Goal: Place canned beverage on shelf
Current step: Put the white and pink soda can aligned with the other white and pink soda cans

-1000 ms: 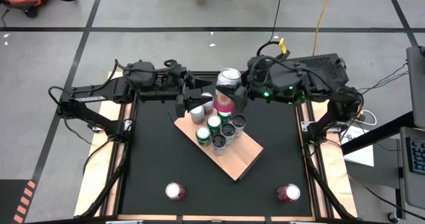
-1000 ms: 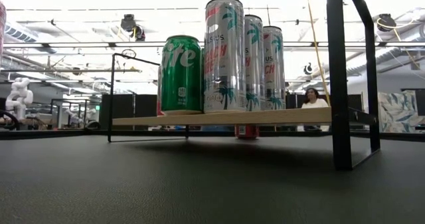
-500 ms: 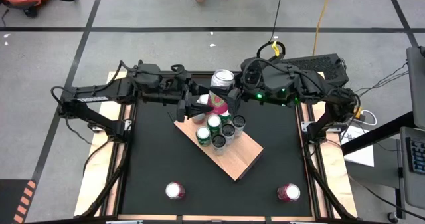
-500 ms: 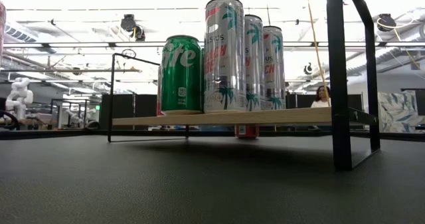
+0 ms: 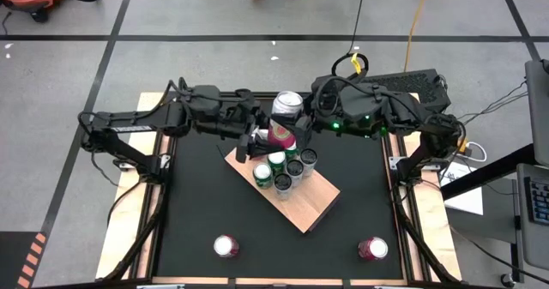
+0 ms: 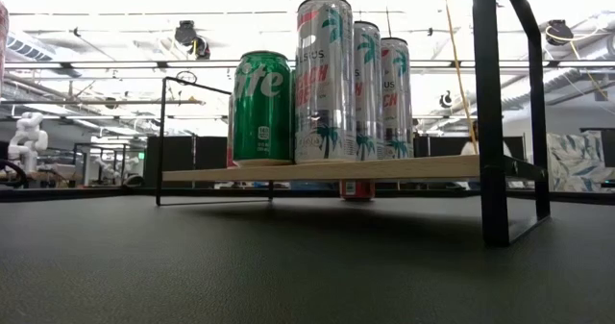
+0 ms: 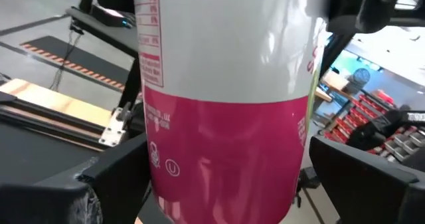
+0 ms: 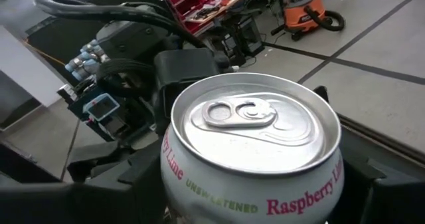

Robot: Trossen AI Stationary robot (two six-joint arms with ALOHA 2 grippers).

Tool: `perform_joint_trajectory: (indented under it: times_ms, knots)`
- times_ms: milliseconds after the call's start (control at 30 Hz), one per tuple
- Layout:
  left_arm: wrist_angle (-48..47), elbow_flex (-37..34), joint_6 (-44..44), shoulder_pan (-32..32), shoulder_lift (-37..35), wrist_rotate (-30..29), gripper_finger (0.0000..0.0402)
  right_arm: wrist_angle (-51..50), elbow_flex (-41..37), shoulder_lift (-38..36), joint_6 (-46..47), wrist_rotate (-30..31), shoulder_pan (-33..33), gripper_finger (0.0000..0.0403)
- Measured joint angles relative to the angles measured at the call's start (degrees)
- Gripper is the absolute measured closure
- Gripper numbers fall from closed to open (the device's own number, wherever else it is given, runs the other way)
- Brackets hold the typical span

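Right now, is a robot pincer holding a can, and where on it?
Yes. The right pincer grips the raspberry can near its top; the left pincer brackets its lower half, open.

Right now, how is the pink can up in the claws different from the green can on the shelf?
The pink can is pink below and white above; the green can is green. The pink can is held in the air by the right claw, with the open left claw around it; the green can stands on the shelf. Both are upright drink cans.

Cans on shelf (two cans nearer front).
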Motion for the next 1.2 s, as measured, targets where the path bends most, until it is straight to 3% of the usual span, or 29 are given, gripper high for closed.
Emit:
perform_joint_trajectory:
  times_ms: [133, 433, 600, 967, 1200]
  knots:
    - [-0.1, 0.0, 0.0, -0.1, 0.6, 1.0, 0.0016, -0.1, 0.0, 0.0, -0.2, -0.1, 0.0, 0.0135]
    - [-0.5, 0.0, 0.3, 0.3, 0.6, 1.1, 0.0095, 0.3, 0.0, 0.0, -1.2, -0.2, 0.0, 0.0135]
    - [-0.5, 0.0, 0.4, 0.4, 0.6, 0.8, 0.0102, 0.1, 0.0, 0.0, -2.1, -1.1, 0.0, 0.0132]
    - [4.5, -0.1, -0.1, 0.3, 0.6, 2.1, 0.0105, -0.4, 0.0, -2.0, -5.0, -5.3, 0.0, 0.0039]
    - [10.1, -0.1, -1.5, 0.2, 0.5, 1.1, 0.0106, -1.3, 0.0, -3.5, -7.1, -7.3, 1.7, 0.0017]
